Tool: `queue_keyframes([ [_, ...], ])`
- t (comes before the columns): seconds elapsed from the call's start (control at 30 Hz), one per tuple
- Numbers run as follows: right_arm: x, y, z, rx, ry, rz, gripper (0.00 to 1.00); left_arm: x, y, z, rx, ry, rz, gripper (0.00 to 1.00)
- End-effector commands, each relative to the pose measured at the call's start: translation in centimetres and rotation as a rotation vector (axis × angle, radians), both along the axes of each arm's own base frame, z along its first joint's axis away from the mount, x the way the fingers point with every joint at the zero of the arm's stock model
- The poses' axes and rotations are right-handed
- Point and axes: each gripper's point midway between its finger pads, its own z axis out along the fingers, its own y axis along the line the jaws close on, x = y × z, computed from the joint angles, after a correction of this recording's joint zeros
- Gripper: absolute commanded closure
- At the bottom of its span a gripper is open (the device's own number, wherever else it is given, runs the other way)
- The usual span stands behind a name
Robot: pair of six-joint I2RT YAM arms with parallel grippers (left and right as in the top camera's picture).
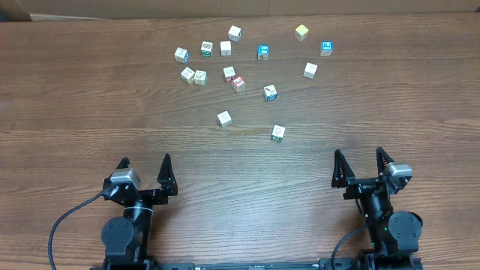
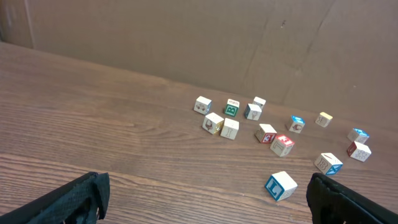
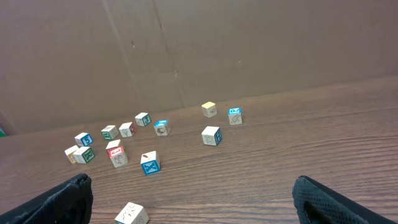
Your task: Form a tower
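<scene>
No tower is in view. Several small pale wooden cubes lie singly on the far half of the table, none stacked. Nearest are a pale cube (image 1: 224, 118) and a green-edged cube (image 1: 278, 133); further back are a red-printed cube (image 1: 238, 82), a blue cube (image 1: 263, 52) and a yellow cube (image 1: 301, 31). My left gripper (image 1: 145, 160) is open at the near left, well short of the cubes. My right gripper (image 1: 358, 152) is open at the near right. The left wrist view shows a blue-lettered cube (image 2: 280, 185) ahead of the open left gripper (image 2: 205, 193). A pale cube (image 3: 131, 214) lies ahead of the right gripper (image 3: 193, 190).
A brown cardboard wall (image 2: 186, 37) stands along the table's far edge behind the cubes. Bare wood (image 1: 240, 180) lies between the two grippers and the nearest cubes. A black cable (image 1: 64, 221) loops beside the left arm's base.
</scene>
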Motion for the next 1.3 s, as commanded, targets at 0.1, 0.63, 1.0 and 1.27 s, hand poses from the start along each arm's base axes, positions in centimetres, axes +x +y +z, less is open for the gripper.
queue_keyframes([
  [0.1,0.0,0.2,-0.1,-0.001,-0.006,0.008,0.0,0.0,0.0,0.1,0.005,-0.007,-0.003,0.0],
  [0.63,0.0,0.2,-0.1,-0.001,-0.006,0.008,0.0,-3.1,-0.5,14.2,0.199,-0.323,-0.021,0.0],
  [1.0,0.0,0.2,-0.1,-0.001,-0.006,0.008,0.0,-5.0,-2.0,27.2,0.29,-0.226,-0.113,0.0],
  [1.27,0.0,0.2,-0.1,-0.002,-0.006,0.008,0.0,-0.4,-4.9,30.1,0.238,0.126,-0.34,0.01],
])
